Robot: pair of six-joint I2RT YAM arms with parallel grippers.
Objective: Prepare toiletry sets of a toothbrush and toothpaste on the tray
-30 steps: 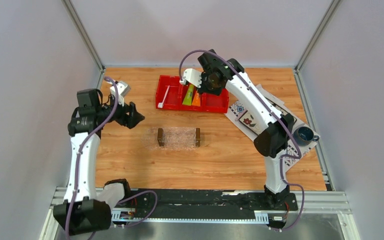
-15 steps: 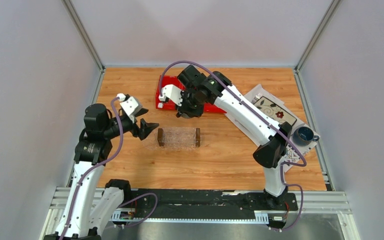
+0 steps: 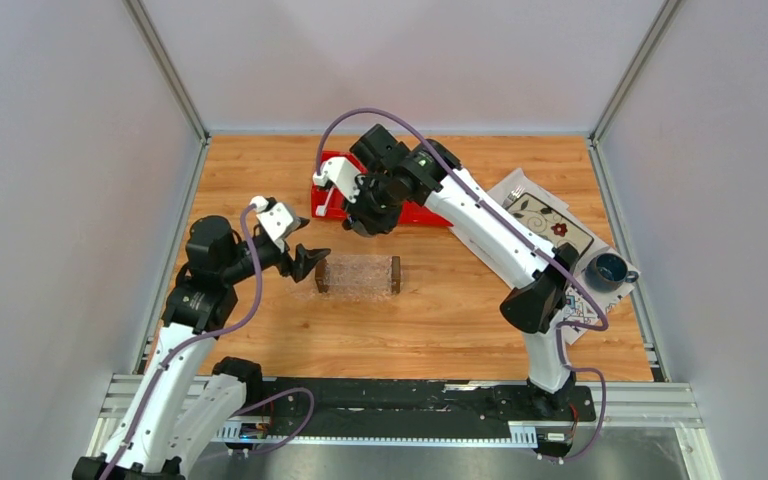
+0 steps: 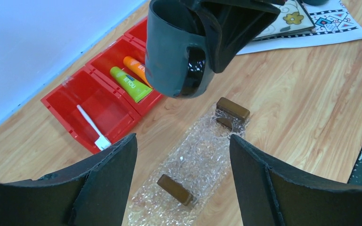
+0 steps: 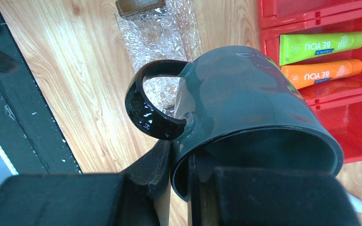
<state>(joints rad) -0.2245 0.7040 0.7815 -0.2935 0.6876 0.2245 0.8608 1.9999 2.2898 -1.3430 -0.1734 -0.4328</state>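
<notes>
The clear bubble wrap with brown end blocks lies mid-table, with nothing else on it. My left gripper (image 3: pixel 310 262) stands open just off its left end, and the wrist view shows the bubble wrap between the fingers' line of sight. My right gripper (image 5: pixel 179 150) is shut on the rim of a dark grey-green mug (image 5: pixel 245 103), held tilted in the air between bin and bubble wrap. In the red bin (image 4: pixel 70 101) lie the white toothbrush (image 4: pixel 89 126), the lime green toothpaste (image 4: pixel 125 84) and the orange toothpaste (image 4: pixel 134 68).
A flower-patterned cloth (image 3: pixel 545 215) lies at the right with a blue mug (image 3: pixel 610 268) on its near corner. The held mug (image 4: pixel 174 56) hangs behind the bubble wrap, by the red bin's front edge. Grey walls close in the table on three sides.
My right arm has swung left and nearer, from above the bin to its near edge. My left arm has moved right, up to the bubble wrap's left end.
</notes>
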